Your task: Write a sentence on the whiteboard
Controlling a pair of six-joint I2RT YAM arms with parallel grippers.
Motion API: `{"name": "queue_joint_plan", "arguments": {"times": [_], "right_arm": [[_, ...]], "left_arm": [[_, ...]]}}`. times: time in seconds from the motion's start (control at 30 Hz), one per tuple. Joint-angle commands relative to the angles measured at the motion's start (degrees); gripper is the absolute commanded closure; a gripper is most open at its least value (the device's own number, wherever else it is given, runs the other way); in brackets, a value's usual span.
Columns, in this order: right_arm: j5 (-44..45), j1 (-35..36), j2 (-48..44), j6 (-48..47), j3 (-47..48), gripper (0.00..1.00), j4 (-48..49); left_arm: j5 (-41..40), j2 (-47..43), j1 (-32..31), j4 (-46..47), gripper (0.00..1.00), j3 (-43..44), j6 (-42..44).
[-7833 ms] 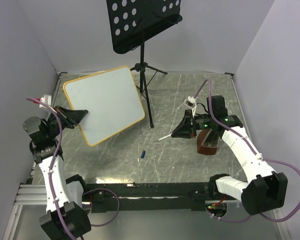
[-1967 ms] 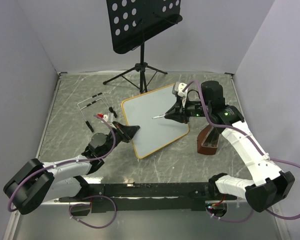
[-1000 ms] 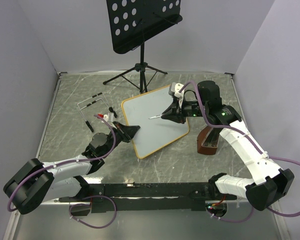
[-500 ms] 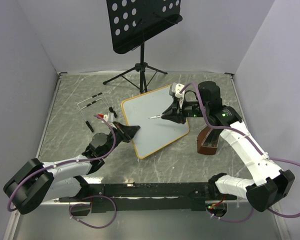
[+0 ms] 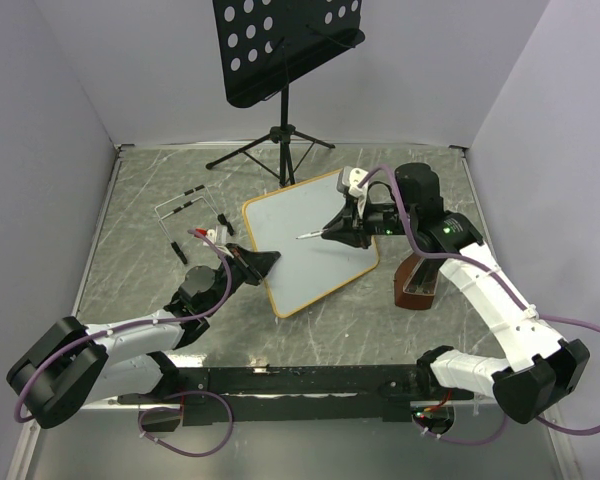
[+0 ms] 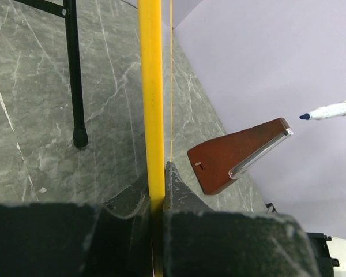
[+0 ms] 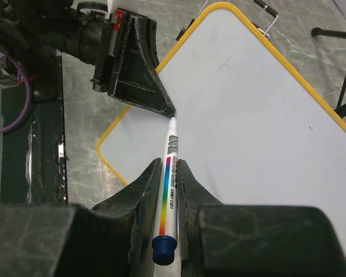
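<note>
The whiteboard (image 5: 315,232), white with an orange frame, is held tilted at the table's middle. Its face is blank and no blue lettering shows on it. My left gripper (image 5: 264,262) is shut on the board's near left edge, which shows as a yellow strip in the left wrist view (image 6: 151,86) between the jaws (image 6: 157,180). My right gripper (image 5: 344,229) is shut on a white marker (image 7: 170,167) with a blue end cap. The uncapped tip (image 5: 300,236) hovers well above the board's face (image 7: 259,104) near the left gripper's fingers (image 7: 139,69).
A black perforated music stand (image 5: 285,45) on a tripod (image 5: 280,150) stands at the back, behind the board. A brown wedge-shaped block (image 5: 417,280) lies right of the board. A small wire rack (image 5: 183,207) sits left. Grey walls close in both sides.
Since 7.8 s ago the left arm has carried the board from the back left to the middle, and the right arm brought the marker over it. In the last second almost nothing moved.
</note>
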Motion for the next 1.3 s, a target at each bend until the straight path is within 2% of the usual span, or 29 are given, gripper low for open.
{"name": "queue_joint_plan", "arguments": {"times": [0.0, 1.27], "right_arm": [[0.1, 1.2, -1.11, -1.02, 1.06, 1.0, 2.01], [1.77, 2.79, -1.99, -1.64, -0.25, 1.0, 2.62]], "left_arm": [[0.23, 0.36, -0.54, 1.96, 0.99, 0.77, 1.39], [-0.47, 2.03, -0.72, 4.42, 0.99, 0.33, -1.42]]}}
